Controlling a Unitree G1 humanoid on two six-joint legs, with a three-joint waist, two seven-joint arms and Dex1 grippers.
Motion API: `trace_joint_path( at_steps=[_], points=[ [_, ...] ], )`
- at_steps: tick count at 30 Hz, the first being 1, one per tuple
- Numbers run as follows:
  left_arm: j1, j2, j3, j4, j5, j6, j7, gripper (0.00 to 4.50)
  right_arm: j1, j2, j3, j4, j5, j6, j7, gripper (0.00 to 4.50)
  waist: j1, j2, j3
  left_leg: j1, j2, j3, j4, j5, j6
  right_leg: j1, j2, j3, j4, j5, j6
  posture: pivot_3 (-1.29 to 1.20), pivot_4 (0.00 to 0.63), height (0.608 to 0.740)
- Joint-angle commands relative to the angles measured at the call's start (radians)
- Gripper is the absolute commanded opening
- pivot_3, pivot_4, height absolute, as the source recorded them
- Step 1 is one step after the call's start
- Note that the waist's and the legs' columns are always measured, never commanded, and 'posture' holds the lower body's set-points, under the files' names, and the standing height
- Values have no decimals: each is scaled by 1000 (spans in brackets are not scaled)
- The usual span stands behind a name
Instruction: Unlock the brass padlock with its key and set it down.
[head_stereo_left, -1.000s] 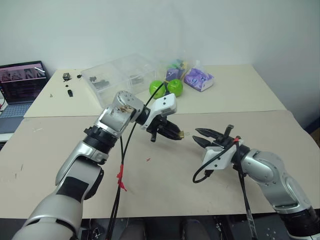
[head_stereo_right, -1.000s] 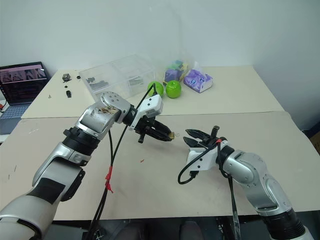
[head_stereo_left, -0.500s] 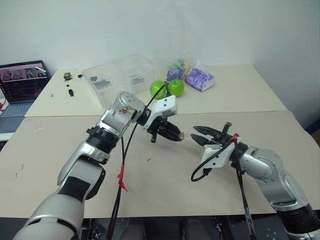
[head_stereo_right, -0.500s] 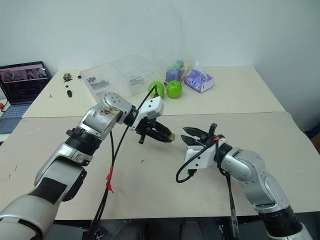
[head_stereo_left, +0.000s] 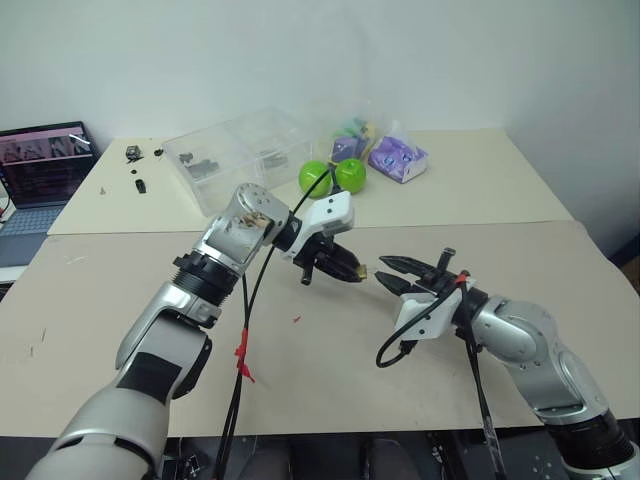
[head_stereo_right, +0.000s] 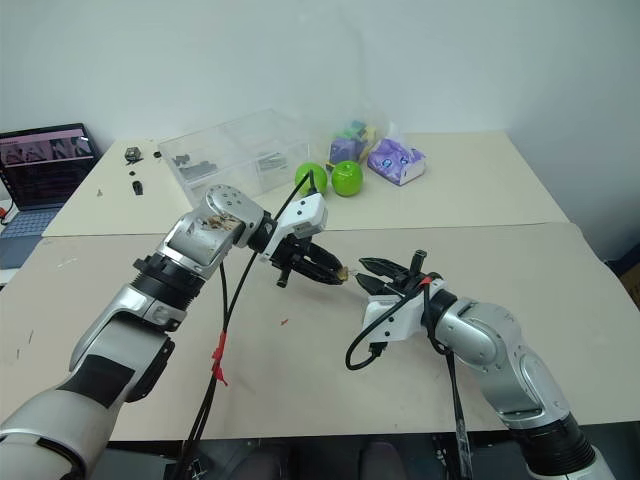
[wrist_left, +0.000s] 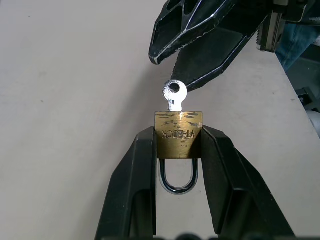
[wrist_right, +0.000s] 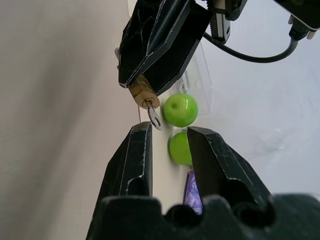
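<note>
Near the middle of the head view, above the table (head_stereo_left: 500, 190), the left gripper (wrist_left: 177, 150) clamps the padlock (wrist_left: 178, 136) by its brass sides, shackle back between the fingers, with the key (wrist_left: 173, 95) already seated in the keyway and its round bow sticking out toward the right gripper (wrist_right: 165, 137). That gripper's fingers stand parted and empty, tips just short of the bow. The step in hand looks like taking the bow and turning it. To do it well, the right fingers should straddle the flat of the bow squarely before closing, stay in line with the key's axis so it is not levered sideways, and twist while the left grip holds firm; the bow is small and could slip. At upper centre-left a clear bin (head_stereo_left: 235, 150) holds small dark parts, too small to identify; two apples (head_stereo_left: 334, 176) lie just beside it.
</note>
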Motion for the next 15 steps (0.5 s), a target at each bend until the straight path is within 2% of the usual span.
trace_joint_path(
  at_steps=[1, 5, 8, 10, 11, 15],
  points=[
    [-27, 3, 14, -19, 0, -14, -4, 765, -12, 5, -16, -39, 7, -2, -5, 1497, 0, 0, 0, 0, 0, 0, 0, 0, 0, 0, 0, 0, 0, 0, 0, 0, 150, 740],
    [-27, 1, 14, -18, 1, -17, -3, 765, -11, 6, -16, -41, 10, -2, -4, 1497, 0, 0, 0, 0, 0, 0, 0, 0, 0, 0, 0, 0, 0, 0, 0, 0, 150, 740],
    [-27, 0, 14, -15, 1, -20, -2, 765, -9, 7, -18, -42, 15, -2, -4, 887, 0, 0, 0, 0, 0, 0, 0, 0, 0, 0, 0, 0, 0, 0, 0, 0, 150, 740],
    [-26, -1, 14, -17, 2, -20, -1, 765, -8, 10, -19, -47, 18, 1, -2, 182, 0, 0, 0, 0, 0, 0, 0, 0, 0, 0, 0, 0, 0, 0, 0, 0, 150, 740],
    [-23, 0, 13, -22, 0, -18, -4, 765, -8, 12, -19, -50, 20, 3, -1, 31, 0, 0, 0, 0, 0, 0, 0, 0, 0, 0, 0, 0, 0, 0, 0, 0, 150, 740],
    [-10, 6, 7, -43, -2, -11, -16, 765, -6, 18, -17, -58, 17, 8, 3, 31, 0, 0, 0, 0, 0, 0, 0, 0, 0, 0, 0, 0, 0, 0, 0, 0, 150, 740]
  ],
)
